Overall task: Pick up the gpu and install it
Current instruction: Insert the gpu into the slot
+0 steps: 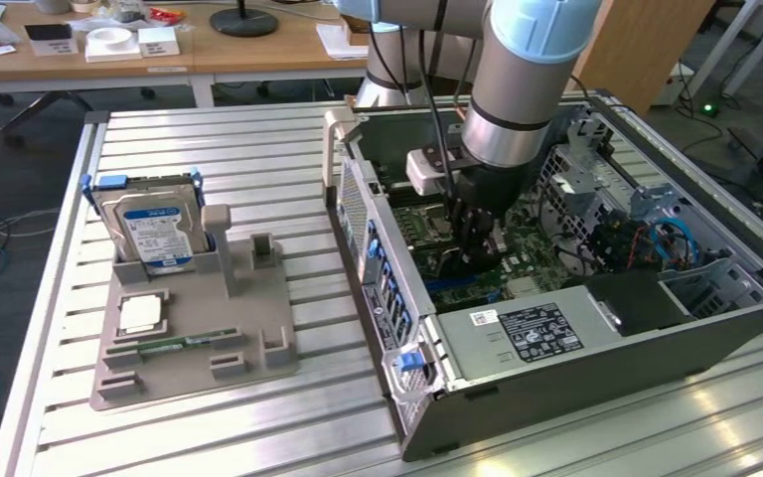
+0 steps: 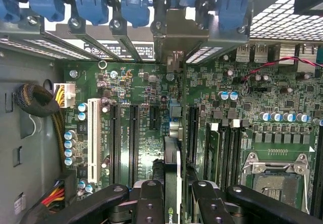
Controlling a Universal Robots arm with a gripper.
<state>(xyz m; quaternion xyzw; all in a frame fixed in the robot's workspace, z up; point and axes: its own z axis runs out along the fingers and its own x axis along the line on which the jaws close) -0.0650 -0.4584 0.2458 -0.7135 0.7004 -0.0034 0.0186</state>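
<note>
Graphics card (image 2: 171, 171): seen edge-on, standing upright inside the open computer case (image 1: 554, 388), at the slots of the motherboard (image 2: 141, 133); I can't tell whether it is seated.
Claw (image 2: 176, 201): clamped on the card's upper edge, one finger on each face.
Long axis: runs in line with the slots, pointing toward the case's back wall with the blue clips (image 2: 133, 2).
Handling: likely light and stiff but fragile; best held by the bare board edges.
Nearby: a hard drive (image 1: 156, 234) stands in a grey holder on the bench (image 1: 223, 437), well apart.
</note>
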